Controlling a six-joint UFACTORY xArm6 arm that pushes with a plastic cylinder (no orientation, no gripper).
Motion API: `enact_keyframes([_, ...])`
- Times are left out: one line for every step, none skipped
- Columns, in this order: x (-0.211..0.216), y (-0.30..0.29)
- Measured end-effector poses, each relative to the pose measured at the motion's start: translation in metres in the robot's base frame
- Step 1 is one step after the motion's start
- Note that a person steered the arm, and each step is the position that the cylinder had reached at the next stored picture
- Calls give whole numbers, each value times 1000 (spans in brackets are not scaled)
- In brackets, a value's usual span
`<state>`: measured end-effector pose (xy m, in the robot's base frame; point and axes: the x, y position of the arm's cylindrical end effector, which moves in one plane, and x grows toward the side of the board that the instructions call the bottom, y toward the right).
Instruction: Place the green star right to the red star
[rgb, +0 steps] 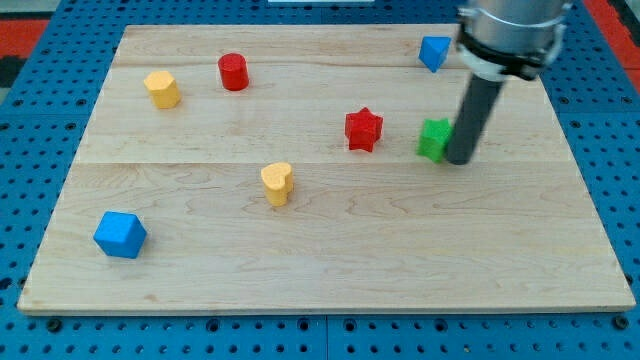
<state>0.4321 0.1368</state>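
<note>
Camera view: my tip (459, 160) touches the green star (433, 139) on its right side, grasping nothing. Star sits right of the red star (364, 130), apart, on the wood board (330, 250). Its orientation is unclear; blocks look matte.

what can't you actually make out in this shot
- Green star: its right side is hidden behind my rod, so its shape is unclear.
- My tip: whether it touches the green block cannot be told.
- Arm above the rod: cut off by the view's top edge.
</note>
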Motion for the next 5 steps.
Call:
enact_keyframes([0, -49])
enact_keyframes([-19, -54])
enact_keyframes([2, -50])
enact_keyframes([6, -38])
enact_keyframes([-17, -36])
